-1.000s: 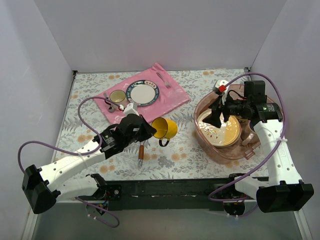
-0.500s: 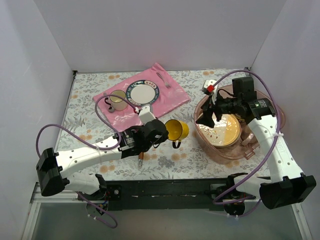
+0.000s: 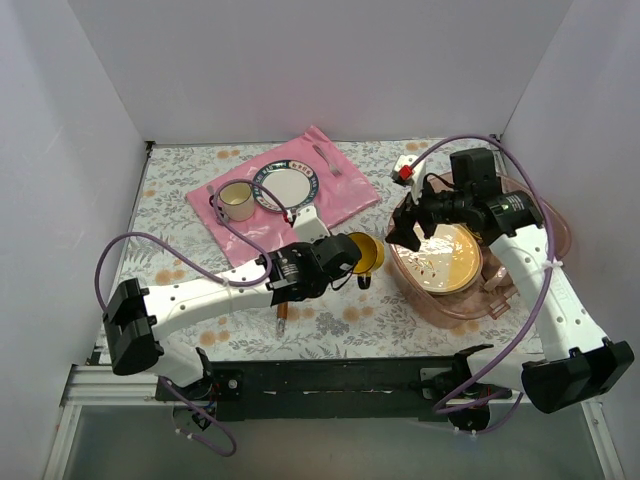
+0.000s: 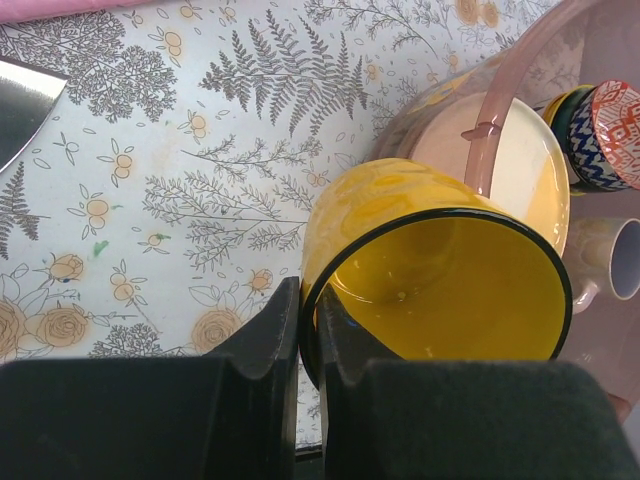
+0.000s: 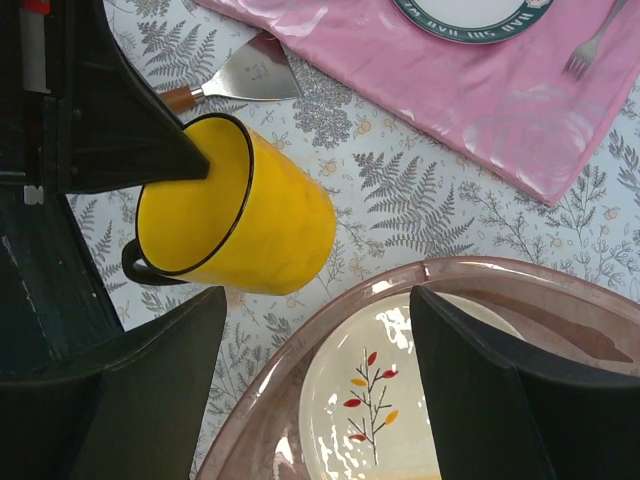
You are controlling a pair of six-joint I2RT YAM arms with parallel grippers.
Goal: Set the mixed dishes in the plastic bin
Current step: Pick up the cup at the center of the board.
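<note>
The yellow mug [image 3: 366,255] hangs tilted on its side just left of the plastic bin [image 3: 441,309]. My left gripper [image 3: 347,257] is shut on its dark rim, one finger inside and one outside [image 4: 308,300]. In the left wrist view the mug [image 4: 430,260] points its mouth at the camera, next to the bin's rim [image 4: 497,125]. My right gripper [image 3: 412,228] stands open over the bin's left rim [image 5: 300,340], holding nothing [image 5: 315,300]. The yellow mug [image 5: 240,210] is left of it. A cream plate [image 5: 370,400] with a leafy twig lies in the bin, with a patterned bowl [image 4: 600,130] and a pinkish mug [image 4: 620,262].
At the back lies a pink mat [image 3: 340,200] with a white blue-rimmed plate [image 3: 285,187], a cream mug [image 3: 235,200] and a fork [image 3: 325,158]. A wooden-handled spatula [image 3: 283,306] lies on the flowered cloth under my left arm. White walls close off three sides.
My left arm has carried the yellow mug to the right, up to the bin's left side. My right gripper has moved a little to the left, still open.
</note>
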